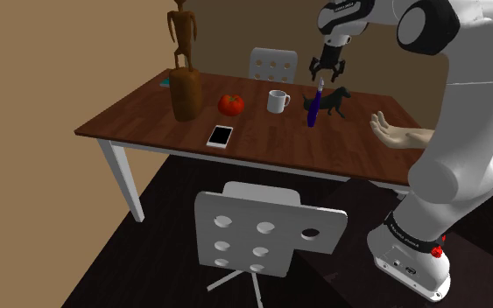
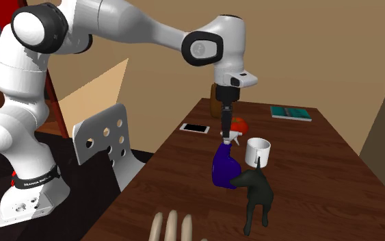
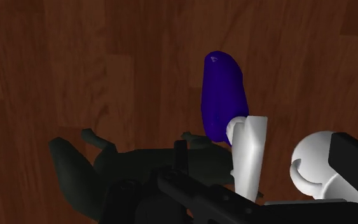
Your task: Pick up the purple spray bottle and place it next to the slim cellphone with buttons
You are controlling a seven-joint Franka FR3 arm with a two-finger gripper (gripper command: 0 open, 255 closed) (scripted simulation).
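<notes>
The purple spray bottle [image 1: 313, 111] [image 2: 223, 166] [image 3: 221, 95] with a white spray head [image 3: 250, 154] stands upright on the brown wooden table [image 1: 262, 140], right beside a black animal figurine [image 1: 334, 102] [image 2: 255, 194]. My gripper [image 1: 327, 73] [image 2: 225, 130] [image 3: 260, 184] hangs straight above the bottle, open, its fingers down at the spray head and apart from it. A white slim cellphone [image 1: 221, 136] [image 2: 195, 128] lies flat near the table's front edge, toward the shoulder view's left of the bottle.
A white mug [image 1: 278, 101] [image 2: 258, 150] [image 3: 314, 167] and a red tomato [image 1: 230, 105] stand close to the bottle. A tall wooden statue [image 1: 183, 74], a teal book [image 2: 291, 113] and a model hand [image 1: 399, 134] share the table. White chairs [image 1: 262, 232] stand at both long sides.
</notes>
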